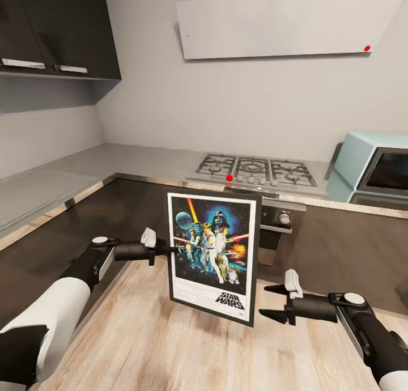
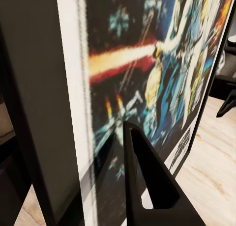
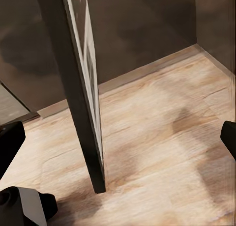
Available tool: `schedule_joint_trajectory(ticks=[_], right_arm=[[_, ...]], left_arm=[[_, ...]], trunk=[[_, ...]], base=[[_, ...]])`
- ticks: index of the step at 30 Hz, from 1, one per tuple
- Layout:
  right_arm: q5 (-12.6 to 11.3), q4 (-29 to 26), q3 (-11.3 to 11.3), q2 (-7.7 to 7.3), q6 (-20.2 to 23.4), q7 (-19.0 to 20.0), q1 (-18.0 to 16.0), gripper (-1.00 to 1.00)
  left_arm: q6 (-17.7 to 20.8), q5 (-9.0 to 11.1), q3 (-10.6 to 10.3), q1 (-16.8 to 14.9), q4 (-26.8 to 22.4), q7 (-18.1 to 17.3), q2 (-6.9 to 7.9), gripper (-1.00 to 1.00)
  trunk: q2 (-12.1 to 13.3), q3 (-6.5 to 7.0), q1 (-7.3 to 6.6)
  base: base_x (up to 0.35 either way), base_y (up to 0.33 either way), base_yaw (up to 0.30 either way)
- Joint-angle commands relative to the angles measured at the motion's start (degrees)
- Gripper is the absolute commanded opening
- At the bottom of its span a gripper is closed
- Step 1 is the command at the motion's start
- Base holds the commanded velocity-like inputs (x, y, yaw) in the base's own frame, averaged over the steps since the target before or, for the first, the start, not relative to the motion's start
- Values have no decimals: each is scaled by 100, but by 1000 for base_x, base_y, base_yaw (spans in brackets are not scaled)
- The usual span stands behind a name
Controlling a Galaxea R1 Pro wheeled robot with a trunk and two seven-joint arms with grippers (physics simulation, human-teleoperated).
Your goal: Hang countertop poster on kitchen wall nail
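The poster [image 1: 212, 255], a black-framed Star Wars print, hangs upright in the air in front of the dark cabinets. My left gripper [image 1: 164, 248] is shut on its left edge. In the left wrist view one dark finger [image 2: 147, 186] lies across the printed face of the poster [image 2: 162, 64]. My right gripper [image 1: 264, 301] stands open just right of the poster's lower right corner, apart from it. Seen edge-on in the right wrist view, the poster [image 3: 81, 88] stands between the spread fingers [image 3: 10, 142]. The kitchen countertop [image 1: 141, 161] runs behind. The wall nails are out of view.
A steel gas hob [image 1: 255, 170] sits in the countertop, with an oven front [image 1: 277, 226] below it. At the right stands a pale blue microwave [image 1: 374, 164]. A pale hood [image 1: 283, 22] and dark upper cabinets [image 1: 56, 28] hang above. Wood floor [image 1: 170, 345] lies underneath.
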Motion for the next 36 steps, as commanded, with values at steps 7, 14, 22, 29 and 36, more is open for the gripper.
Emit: schedule_joint_trajectory(ticks=[7,14,22,29,36], right_arm=[[14,-2,6,52,60,-77,-3,100],[22,-9,18,130,60,-90,-3,100],[23,-13,22,145,60,-92,-3,100],[23,-18,24,146,57,-92,-3,100],[23,-15,24,146,-117,-92,-3,100]], left_arm=[[62,-43,19,-3,-7,-28,-11,-100],[62,-52,29,-3,-13,-14,-214,-100],[62,-57,40,-3,-16,-16,-239,-100],[62,-59,43,-3,-18,-16,-238,-100],[54,-60,50,-3,-26,-19,-222,-100]], trunk=[[-3,-6,0],[-3,-6,0],[-3,-6,0],[-3,-6,0],[-3,-6,0]], base=[[0,0,0],[0,0,0],[0,0,0],[0,0,0],[0,0,0]])
